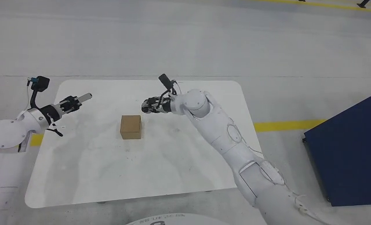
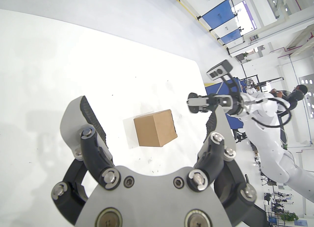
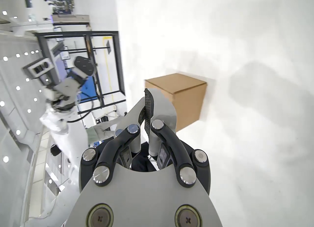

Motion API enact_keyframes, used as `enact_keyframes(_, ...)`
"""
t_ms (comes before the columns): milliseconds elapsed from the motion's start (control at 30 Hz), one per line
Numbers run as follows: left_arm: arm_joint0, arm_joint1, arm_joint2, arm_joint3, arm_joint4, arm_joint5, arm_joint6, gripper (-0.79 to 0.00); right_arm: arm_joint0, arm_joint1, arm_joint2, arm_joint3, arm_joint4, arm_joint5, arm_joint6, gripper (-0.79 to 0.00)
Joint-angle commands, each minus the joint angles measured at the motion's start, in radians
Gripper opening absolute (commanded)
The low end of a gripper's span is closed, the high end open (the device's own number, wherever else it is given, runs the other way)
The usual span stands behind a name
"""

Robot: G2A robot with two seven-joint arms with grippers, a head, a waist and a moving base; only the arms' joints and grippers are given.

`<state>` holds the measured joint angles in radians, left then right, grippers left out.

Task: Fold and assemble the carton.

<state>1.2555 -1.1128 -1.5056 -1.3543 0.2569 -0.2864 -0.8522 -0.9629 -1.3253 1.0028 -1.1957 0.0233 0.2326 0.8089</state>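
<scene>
Top view, cube-shaped brown cardboard carton (image 1: 131, 127), smooth white rounded table (image 1: 87, 178)

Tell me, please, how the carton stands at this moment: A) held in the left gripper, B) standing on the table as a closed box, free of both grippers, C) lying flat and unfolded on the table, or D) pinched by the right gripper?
B: the carton stands as a closed cube on the table, apart from the open left gripper and the shut right gripper.
</scene>
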Motion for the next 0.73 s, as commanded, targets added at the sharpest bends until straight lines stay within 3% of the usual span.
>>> enact_keyframes(0,0.0,0.0,0.0,0.0,0.0,0.0,0.0,0.0,-0.041,0.011,0.047,-0.11,0.007,0.016,-0.037,-0.677)
enact_keyframes(33,0.0,0.0,0.0,0.0,0.0,0.0,0.0,0.0,-0.057,0.016,0.066,-0.153,0.01,0.029,-0.04,-0.628)
enact_keyframes(100,0.0,0.0,0.0,0.0,0.0,0.0,0.0,0.0,-0.08,0.025,0.105,-0.218,0.018,0.062,-0.058,-0.453)
enact_keyframes(133,0.0,0.0,0.0,0.0,0.0,0.0,0.0,0.0,-0.087,0.027,0.122,-0.241,0.026,0.085,-0.065,-0.074)
enact_keyframes(167,0.0,0.0,0.0,0.0,0.0,0.0,0.0,0.0,-0.088,0.029,0.131,-0.253,0.031,0.103,-0.069,0.0)
enact_keyframes(200,0.0,0.0,0.0,0.0,0.0,0.0,0.0,0.0,-0.088,0.029,0.131,-0.253,0.031,0.103,-0.069,0.0)
enact_keyframes(233,0.0,0.0,0.0,0.0,0.0,0.0,0.0,-0.001,-0.088,0.029,0.13,-0.253,0.03,0.101,-0.069,-0.548)
enact_keyframes(367,0.0,0.0,0.0,0.0,0.0,0.0,0.0,-0.001,-0.088,0.029,0.132,-0.253,0.032,0.103,-0.069,-0.308)
enact_keyframes(533,0.0,0.0,0.0,0.0,0.0,0.0,0.0,-0.001,-0.088,0.029,0.131,-0.253,0.031,0.103,-0.068,-0.089)
enact_keyframes(700,0.0,0.0,0.0,0.0,0.0,0.0,0.0,-0.001,-0.088,0.029,0.131,-0.253,0.031,0.103,-0.068,-0.006)
